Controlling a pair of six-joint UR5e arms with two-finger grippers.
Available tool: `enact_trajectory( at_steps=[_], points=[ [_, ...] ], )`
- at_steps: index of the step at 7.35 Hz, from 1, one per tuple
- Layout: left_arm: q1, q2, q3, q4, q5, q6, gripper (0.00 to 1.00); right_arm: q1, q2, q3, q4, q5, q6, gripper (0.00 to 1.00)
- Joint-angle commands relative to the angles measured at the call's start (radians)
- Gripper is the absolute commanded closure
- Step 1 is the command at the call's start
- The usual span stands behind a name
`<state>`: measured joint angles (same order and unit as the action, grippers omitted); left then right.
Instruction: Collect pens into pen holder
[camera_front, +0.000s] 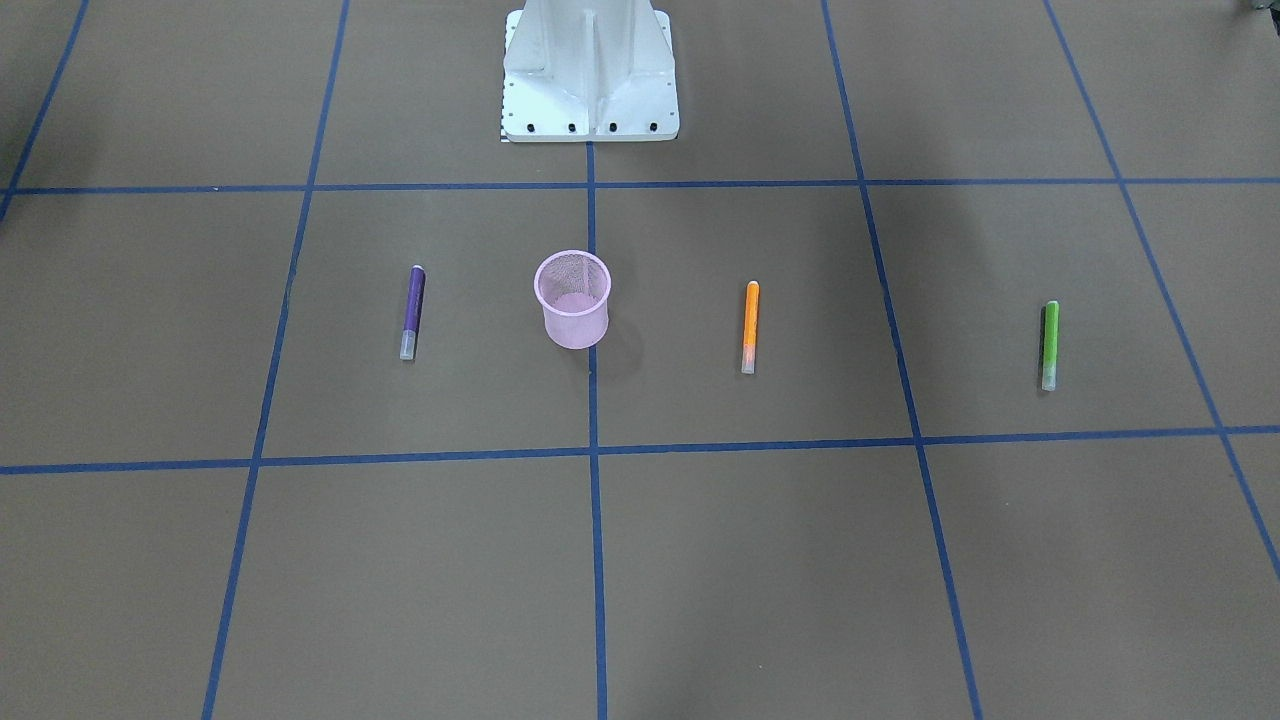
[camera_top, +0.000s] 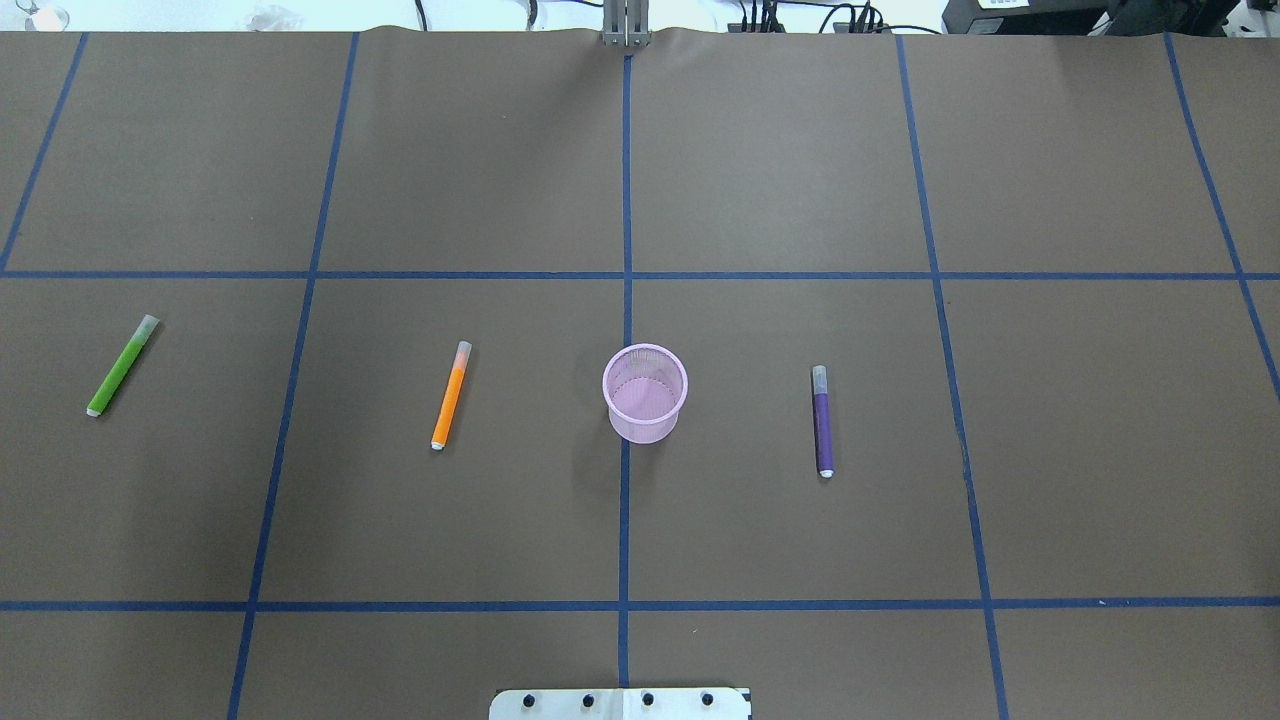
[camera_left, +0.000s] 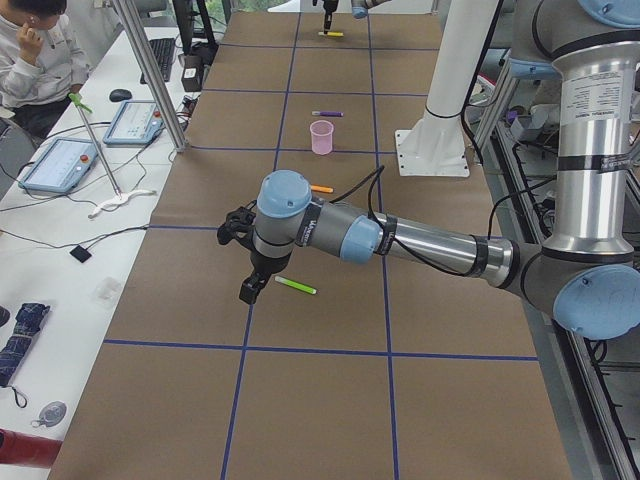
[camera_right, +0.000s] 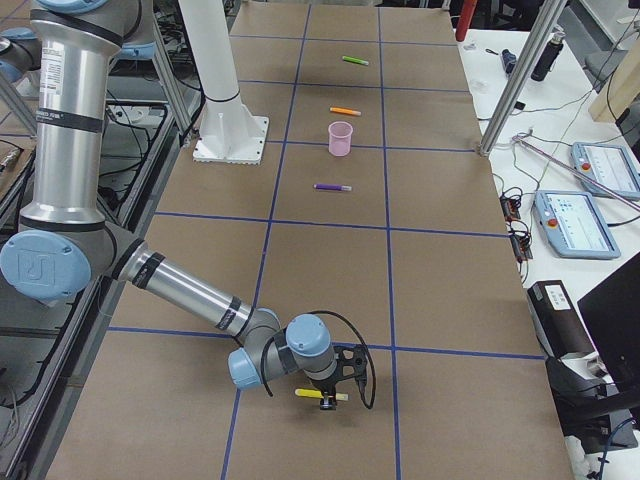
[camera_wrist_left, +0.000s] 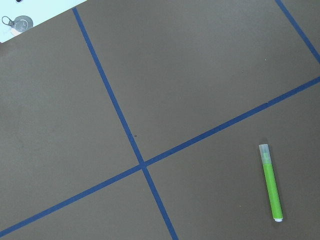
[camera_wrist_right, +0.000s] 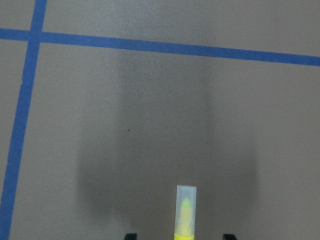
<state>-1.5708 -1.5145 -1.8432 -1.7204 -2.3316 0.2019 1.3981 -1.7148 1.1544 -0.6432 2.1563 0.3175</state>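
Straddling yellow pen (camera_wrist_right: 185, 212), right jaws apart

Brown table (camera_top: 480, 150), blue tape grid (camera_top: 626, 200) — pink mesh cup (camera_top: 645, 420) upright mid-table, purple pen (camera_top: 822, 420) one side, orange pen (camera_top: 451, 396) and green pen (camera_top: 123, 365) lying the other.

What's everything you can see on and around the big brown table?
Pens: four, lying flat on the table: purple pen, orange pen, green pen, yellow pen.
Pen holder: one, pink, upright between purple pen and orange pen.
Table: one, brown with blue lines.
Robot base: one, white, table's edge.
Person: one, pale top, beside the table.
Left end effector: one, black, near the green pen, state unclear.
Right end effector: one, black, open, straddling the yellow pen.
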Motion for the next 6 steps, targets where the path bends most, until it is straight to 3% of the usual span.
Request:
enact_trajectory(
  at_steps=[1, 3, 6],
  points=[
    [0.000, 0.007, 0.001, -0.001, 0.000, 0.001, 0.00, -0.004, 0.006, -0.031, 0.025, -0.007, 0.002, 0.48],
    [0.000, 0.008, 0.001, -0.001, 0.000, 0.001, 0.00, -0.013, 0.015, -0.033, 0.027, -0.006, 0.037, 0.65],
    [0.000, 0.008, 0.001, -0.001, 0.000, 0.001, 0.00, -0.025, 0.018, -0.033, 0.027, -0.007, 0.037, 0.64]
  ],
)
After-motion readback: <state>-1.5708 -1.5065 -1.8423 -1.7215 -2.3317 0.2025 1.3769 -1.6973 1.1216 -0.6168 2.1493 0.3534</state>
